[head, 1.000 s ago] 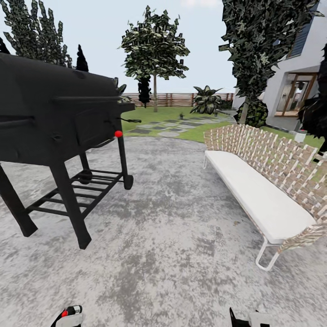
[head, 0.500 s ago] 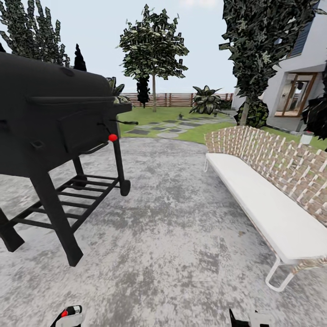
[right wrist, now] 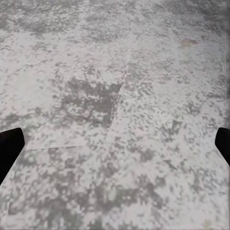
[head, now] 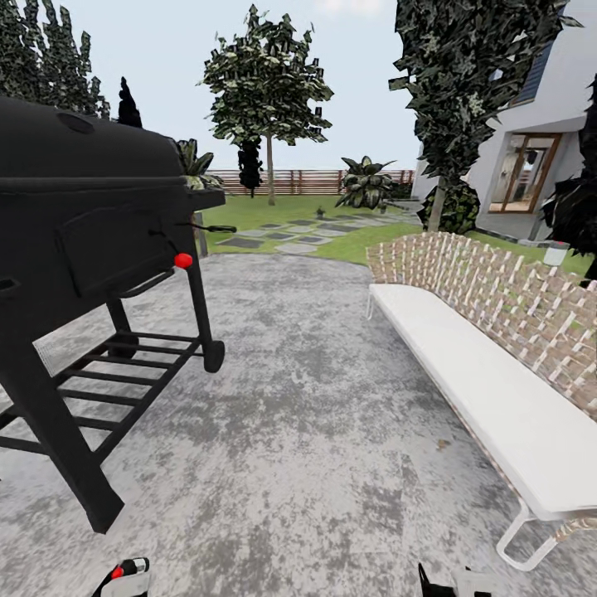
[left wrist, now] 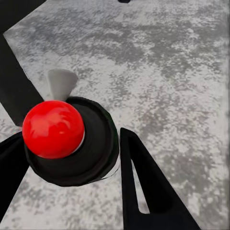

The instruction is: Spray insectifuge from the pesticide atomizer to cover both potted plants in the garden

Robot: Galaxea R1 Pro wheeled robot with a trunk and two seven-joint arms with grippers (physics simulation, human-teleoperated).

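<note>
Across the mottled grey patio (head: 315, 431) we face the garden (head: 274, 211) with its lawn, stepping stones (head: 294, 236) and slatted fence (head: 307, 181). At our left stands a black barbecue grill (head: 83, 249), at our right a woven bench (head: 497, 356) with a white cushion. A tiny green rosette (head: 320, 212), perhaps one potted plant, sits far off on the grass. Our left tool (left wrist: 72, 158) is closed around a black object with a red ball (left wrist: 52, 129). Our right tool (right wrist: 115, 143) is spread wide over bare paving. We read no writing anywhere.
</note>
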